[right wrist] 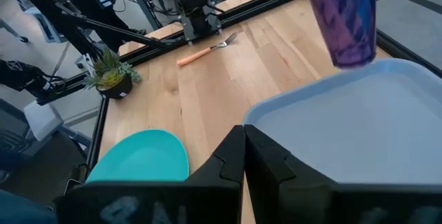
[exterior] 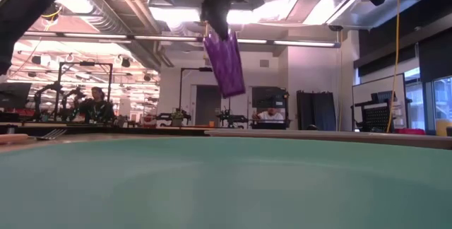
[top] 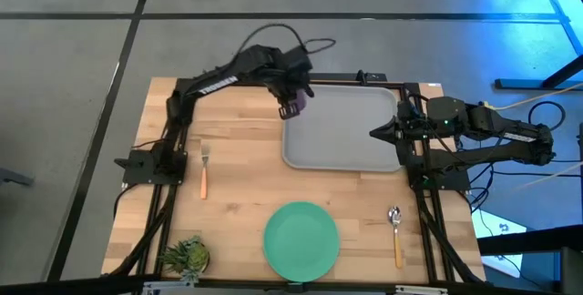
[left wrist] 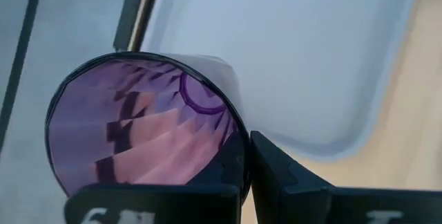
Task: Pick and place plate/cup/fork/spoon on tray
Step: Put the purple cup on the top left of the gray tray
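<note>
My left gripper [top: 288, 97] is shut on the purple cup [top: 291, 108] over the far left corner of the grey tray [top: 342, 131]. The low view shows the cup [exterior: 224, 63] hanging in the air. My right gripper [top: 373, 133] is shut and empty over the tray's right edge. The mint-green plate [top: 301, 239] lies flat near the table's near edge. The fork [top: 205, 169] lies left of the tray. The spoon [top: 395, 233] lies right of the plate. My left gripper holds the cup by its rim wall [left wrist: 233, 156], with one finger inside the mouth and one finger [left wrist: 276, 175] outside. The fingers come from above. The cup hangs tilted below them [exterior: 224, 63], lifted clear of the tray.
A small potted plant [top: 187, 255] stands at the near left corner. Dark frame rails run along the table's left and right sides. People sit in the room beyond the table in the low view.
</note>
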Robot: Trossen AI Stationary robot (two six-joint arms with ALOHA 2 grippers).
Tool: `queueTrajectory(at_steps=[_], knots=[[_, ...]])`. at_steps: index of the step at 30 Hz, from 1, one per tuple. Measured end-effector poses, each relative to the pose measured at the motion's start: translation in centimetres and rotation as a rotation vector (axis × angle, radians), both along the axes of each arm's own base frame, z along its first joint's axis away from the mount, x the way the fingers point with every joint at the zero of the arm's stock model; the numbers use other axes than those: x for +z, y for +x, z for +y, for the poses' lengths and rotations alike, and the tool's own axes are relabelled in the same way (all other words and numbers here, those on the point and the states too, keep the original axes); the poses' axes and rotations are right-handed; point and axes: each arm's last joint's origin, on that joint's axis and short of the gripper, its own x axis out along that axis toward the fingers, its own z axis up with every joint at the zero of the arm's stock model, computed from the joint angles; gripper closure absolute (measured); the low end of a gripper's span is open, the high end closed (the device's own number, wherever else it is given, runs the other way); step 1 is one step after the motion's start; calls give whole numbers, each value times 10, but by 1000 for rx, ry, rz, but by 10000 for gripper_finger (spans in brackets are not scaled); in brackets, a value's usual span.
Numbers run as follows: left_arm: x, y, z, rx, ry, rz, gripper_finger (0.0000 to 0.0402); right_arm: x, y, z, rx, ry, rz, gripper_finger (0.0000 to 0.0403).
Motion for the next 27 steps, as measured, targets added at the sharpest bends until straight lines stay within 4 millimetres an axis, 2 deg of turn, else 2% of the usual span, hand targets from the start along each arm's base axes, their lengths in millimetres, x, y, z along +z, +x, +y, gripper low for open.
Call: queueTrajectory(at_steps=[3, 8, 18, 24, 27], knots=[[-21, 12, 4, -6, 12, 72, 399, 0, 0, 0, 1, -2, 2, 390], [-41, 22, 7, -42, 22, 131, 399, 0, 0, 0, 1, -4, 2, 390], [-55, 33, 8, -93, 34, 144, 399, 0, 0, 0, 3, -6, 4, 390], [-79, 44, 6, -117, 13, 213, 399, 0, 0, 0, 3, -6, 4, 390], [-86, 47, 5, -122, 8, 234, 399, 0, 0, 0, 3, -5, 4, 390]])
